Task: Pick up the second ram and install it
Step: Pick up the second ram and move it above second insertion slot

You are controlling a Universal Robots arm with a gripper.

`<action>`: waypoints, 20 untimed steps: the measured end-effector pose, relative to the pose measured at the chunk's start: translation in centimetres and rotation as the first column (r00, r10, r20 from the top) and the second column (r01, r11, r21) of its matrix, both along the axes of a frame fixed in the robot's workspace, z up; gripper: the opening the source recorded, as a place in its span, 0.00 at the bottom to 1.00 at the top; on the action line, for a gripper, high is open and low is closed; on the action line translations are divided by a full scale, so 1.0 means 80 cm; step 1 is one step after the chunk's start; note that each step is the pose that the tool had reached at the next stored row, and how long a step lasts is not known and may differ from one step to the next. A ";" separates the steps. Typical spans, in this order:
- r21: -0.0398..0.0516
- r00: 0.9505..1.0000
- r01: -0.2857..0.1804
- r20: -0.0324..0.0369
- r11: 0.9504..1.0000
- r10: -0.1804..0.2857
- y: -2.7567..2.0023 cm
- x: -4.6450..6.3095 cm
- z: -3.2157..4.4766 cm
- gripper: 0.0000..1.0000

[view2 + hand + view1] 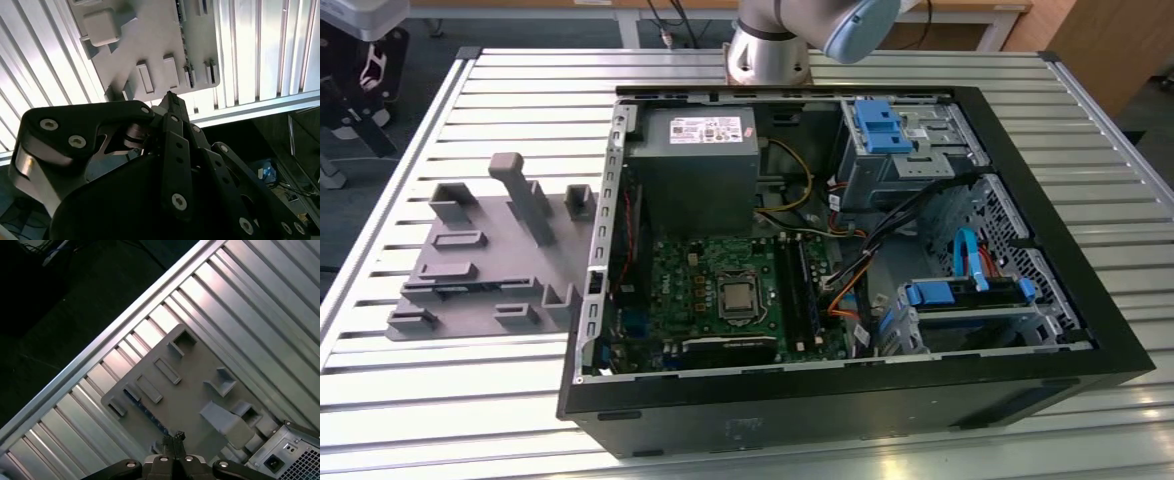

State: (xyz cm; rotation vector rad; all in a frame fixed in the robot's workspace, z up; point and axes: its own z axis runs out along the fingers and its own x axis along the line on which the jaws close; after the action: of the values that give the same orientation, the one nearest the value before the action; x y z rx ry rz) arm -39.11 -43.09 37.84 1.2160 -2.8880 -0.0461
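Note:
The second ram (pixel 146 411), a thin dark strip with a bluish end, stands on edge in a slot of the grey holder tray (pixel 200 375) in the first wrist view. My gripper (pixel 175 436) hovers well above the tray, its tips close to one end of the strip in that picture. The two fingers are pressed together, shut, with nothing between them. In the second wrist view the gripper (pixel 171 97) points down at the tray (pixel 150 35) near its edge. In the exterior view the tray (pixel 467 260) lies to the left of the open computer case (pixel 854 390).
The case lies open on a slatted aluminium table (pixel 480 400). Inside it are the green motherboard (pixel 694 285) with long black memory slots (pixel 798 285), a grey power supply (pixel 696 150), cables and blue drive brackets (pixel 878 125). The arm's base (pixel 767 55) stands behind the case.

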 end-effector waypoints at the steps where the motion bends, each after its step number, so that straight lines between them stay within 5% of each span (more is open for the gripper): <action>1: 0.000 1.000 -0.010 0.000 1.000 0.010 0.0000 0.000 0.0000 0.11; 10: 0.000 0.995 -0.096 0.000 0.995 0.096 0.0000 0.000 0.0000 0.11; 20: 0.000 0.982 -0.190 0.000 0.982 0.190 0.0000 0.000 -0.0001 0.11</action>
State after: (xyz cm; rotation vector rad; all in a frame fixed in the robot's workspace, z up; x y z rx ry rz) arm -39.12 -43.09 37.83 1.4847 -2.7566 -0.0445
